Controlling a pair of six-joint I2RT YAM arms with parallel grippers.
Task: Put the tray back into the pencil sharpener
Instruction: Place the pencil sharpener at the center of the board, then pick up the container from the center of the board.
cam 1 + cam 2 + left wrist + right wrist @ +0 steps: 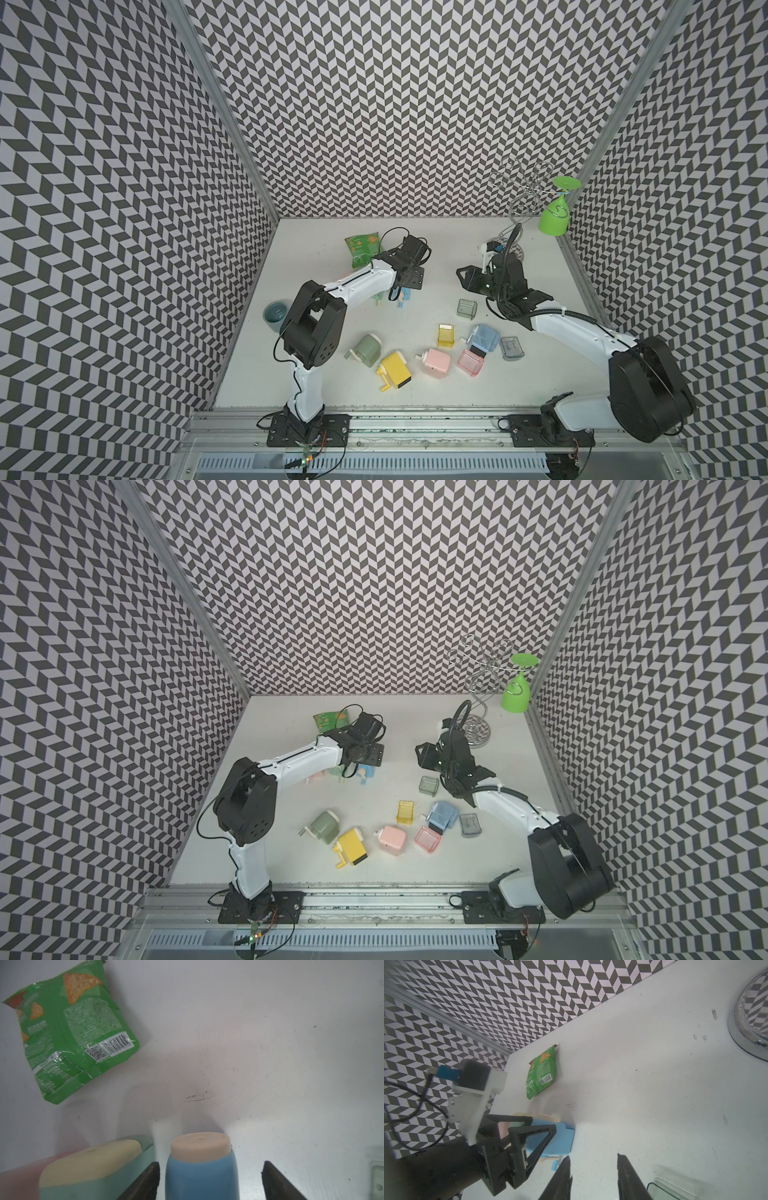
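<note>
while the left gripper [210, 1163] stands spread around the blue sharpener [201, 1178], not pinching it, the right gripper [593, 1156], parted and empty, has the grey-green tray [675, 1189] just beside it.

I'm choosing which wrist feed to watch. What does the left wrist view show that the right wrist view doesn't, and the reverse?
Only the left wrist view: the open gap between the blue sharpener and one of the left fingers, seen from close. Only the right wrist view: the right fingers, apart with nothing between them; a corner of a clear green tray; the chrome stand base; the patterned wall. Both: the green snack bag, the blue sharpener standing between the left fingers, and the white table.
</note>
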